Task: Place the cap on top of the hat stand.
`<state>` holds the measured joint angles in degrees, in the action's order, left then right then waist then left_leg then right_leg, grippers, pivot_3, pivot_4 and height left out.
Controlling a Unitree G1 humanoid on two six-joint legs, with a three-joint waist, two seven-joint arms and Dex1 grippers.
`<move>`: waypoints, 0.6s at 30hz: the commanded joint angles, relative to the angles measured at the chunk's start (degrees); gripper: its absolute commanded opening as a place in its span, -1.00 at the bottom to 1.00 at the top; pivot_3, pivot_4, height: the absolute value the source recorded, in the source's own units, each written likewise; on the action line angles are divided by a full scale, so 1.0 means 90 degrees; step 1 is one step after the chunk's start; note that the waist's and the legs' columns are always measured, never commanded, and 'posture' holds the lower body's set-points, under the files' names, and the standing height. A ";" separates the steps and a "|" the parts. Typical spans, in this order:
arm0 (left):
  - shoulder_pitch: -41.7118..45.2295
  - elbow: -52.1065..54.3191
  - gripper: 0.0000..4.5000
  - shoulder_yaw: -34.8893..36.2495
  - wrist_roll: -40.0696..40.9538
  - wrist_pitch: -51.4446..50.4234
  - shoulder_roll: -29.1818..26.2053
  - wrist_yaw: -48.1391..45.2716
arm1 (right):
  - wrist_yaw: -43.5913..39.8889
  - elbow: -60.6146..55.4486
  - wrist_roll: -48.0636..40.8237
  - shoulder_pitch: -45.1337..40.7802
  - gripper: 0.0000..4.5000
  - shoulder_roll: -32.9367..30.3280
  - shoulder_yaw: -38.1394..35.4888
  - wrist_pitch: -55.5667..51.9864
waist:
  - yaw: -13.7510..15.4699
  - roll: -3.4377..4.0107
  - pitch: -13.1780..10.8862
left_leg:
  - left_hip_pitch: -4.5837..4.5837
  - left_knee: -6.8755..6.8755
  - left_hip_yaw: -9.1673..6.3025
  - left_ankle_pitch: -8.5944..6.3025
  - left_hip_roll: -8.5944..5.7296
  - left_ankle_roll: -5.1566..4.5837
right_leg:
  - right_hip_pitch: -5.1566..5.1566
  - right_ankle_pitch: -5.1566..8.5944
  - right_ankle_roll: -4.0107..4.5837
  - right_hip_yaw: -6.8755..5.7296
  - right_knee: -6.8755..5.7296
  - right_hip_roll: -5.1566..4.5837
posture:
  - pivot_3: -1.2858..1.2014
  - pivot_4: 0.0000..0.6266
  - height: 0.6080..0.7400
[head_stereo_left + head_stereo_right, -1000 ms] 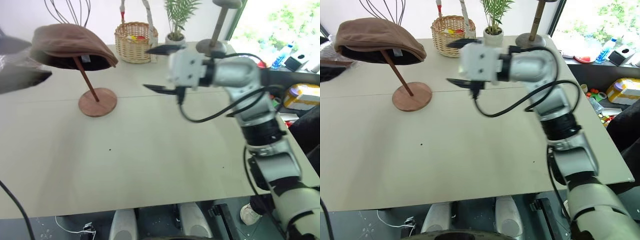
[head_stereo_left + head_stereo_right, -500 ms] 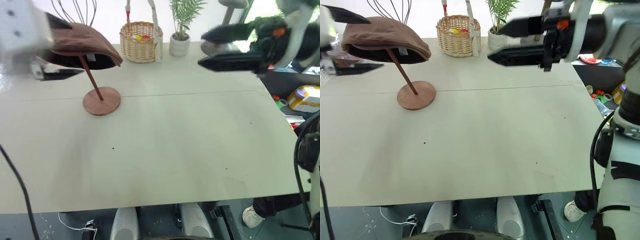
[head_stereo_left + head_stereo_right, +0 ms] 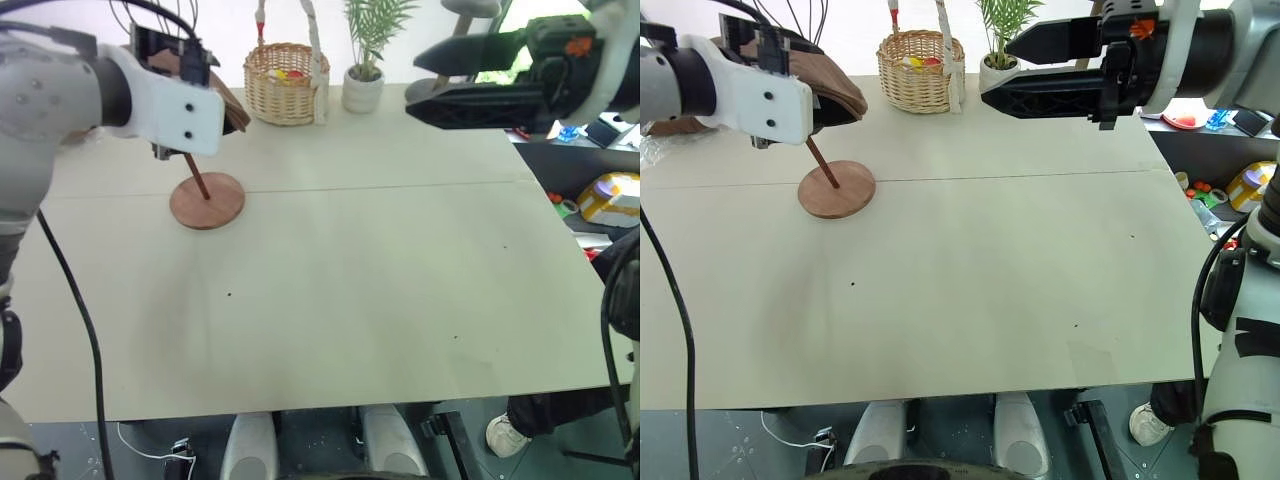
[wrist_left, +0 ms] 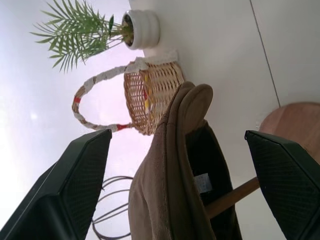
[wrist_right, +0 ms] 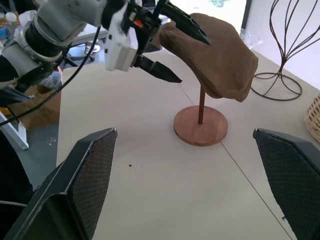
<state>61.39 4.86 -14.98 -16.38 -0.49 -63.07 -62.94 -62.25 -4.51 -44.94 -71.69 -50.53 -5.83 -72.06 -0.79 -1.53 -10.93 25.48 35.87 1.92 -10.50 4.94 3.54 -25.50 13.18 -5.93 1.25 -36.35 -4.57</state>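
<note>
The left hand stood with its two black fingers spread wide on either side of the cap, one finger above the crown and one below the brim edge, holding nothing that could be made out as a grip. The right hand was raised well apart from it, fingers also wide open and empty, pointing across the counter toward the cap's side. The brown cap sat draped over the top of the hat stand, whose thin slanted rod ran down to a round reddish-brown base disc on the counter. Behind the stand stood a black wire stand. Further along the counter's back edge were a wicker basket with a tall handle and, just beside it, a small potted plant in a white pot.
</note>
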 commanded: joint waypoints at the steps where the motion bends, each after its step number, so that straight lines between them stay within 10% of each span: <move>1: -0.0112 0.0263 1.00 0.0131 -0.0323 0.0075 -0.0019 0.0009 | 0.0083 -0.0036 -0.0080 -0.0184 0.98 -0.0058 -0.0104 0.0135 | 0.0002 0.0000 0.0000 | 0.0000 0.0000 0.0000 0.0000 0.0000 -0.0001 | 0.0000 0.0000 0.0000 0.0000 0.0000 0.0000 | 0.03 -0.52 0.82; 3: -0.0180 0.0332 1.00 0.0159 -0.0417 0.0069 0.0022 0.0012 | 0.0130 0.0013 -0.0067 -0.0206 0.98 -0.0031 -0.0086 0.0158 | 0.0007 0.0000 0.0000 | 0.0000 0.0001 0.0000 -0.0001 0.0000 -0.0001 | 0.0000 0.0000 0.0000 0.0000 -0.0002 0.0000 | 0.03 -0.52 0.82; 12: -0.0359 0.0553 -0.90 0.0431 -0.0509 -0.0179 0.0012 -0.0003 | 0.0258 0.0103 -0.0016 -0.0163 1.00 0.0012 0.0064 0.0362 | 0.0009 0.0000 0.0000 | 0.0002 0.0015 -0.0002 -0.0001 0.0000 -0.0001 | 0.0003 0.0001 0.0002 0.0001 -0.0008 -0.0001 | 0.03 -0.52 0.82; 18: -0.0359 0.0562 -0.98 0.0669 -0.0641 -0.0470 0.0169 0.0314 | 0.0312 0.0207 0.0044 -0.0151 1.00 0.0032 0.0122 0.0500 | 0.0004 0.0000 0.0000 | 0.0001 0.0017 -0.0002 -0.0001 0.0000 -0.0001 | 0.0003 0.0000 0.0001 0.0001 -0.0013 0.0000 | 0.03 -0.52 0.82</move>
<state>57.49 9.02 -12.31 -20.84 -3.61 -61.42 -62.08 -59.69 -2.40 -44.87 -71.90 -50.10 -3.95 -68.83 -0.75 -1.53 -10.93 25.49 36.03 1.90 -10.51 4.94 3.53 -25.47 13.19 -5.93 1.26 -36.48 -4.58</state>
